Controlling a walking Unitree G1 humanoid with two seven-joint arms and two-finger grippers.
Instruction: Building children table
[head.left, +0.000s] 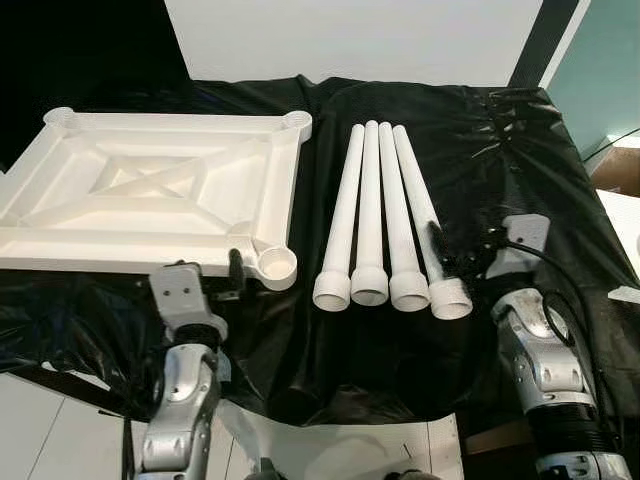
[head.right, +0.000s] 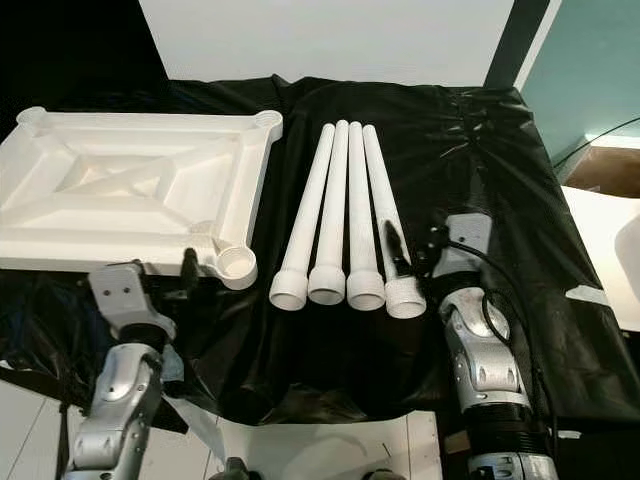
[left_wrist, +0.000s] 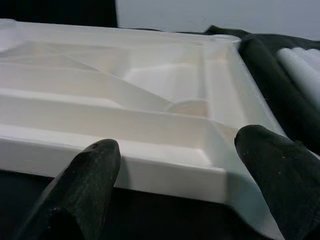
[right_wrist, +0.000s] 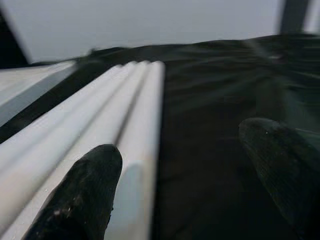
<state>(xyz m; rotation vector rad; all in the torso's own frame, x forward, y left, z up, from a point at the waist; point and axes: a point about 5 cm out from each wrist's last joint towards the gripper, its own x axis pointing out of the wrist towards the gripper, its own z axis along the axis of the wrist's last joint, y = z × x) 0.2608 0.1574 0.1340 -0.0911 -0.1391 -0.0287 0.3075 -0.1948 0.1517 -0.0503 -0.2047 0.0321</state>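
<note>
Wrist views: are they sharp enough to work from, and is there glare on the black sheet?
Left wrist view: tabletop fairly sharp, left gripper fingers close and soft, open. Right wrist view: table legs and right gripper blurred, fingers apart, one over the nearest leg. Eye views: crisp, with bright streaky glare on the black plastic sheet, white parts near overexposed.

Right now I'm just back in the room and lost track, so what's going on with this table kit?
The robot stands at a surface covered in black plastic sheet. The white tabletop lies underside up on the robot's left, and four white legs lie side by side next to it, none fitted yet. The left gripper is open at the tabletop's near edge, close to a corner socket. The right gripper is open beside the rightmost leg, one finger by it. Neither holds anything.
</note>
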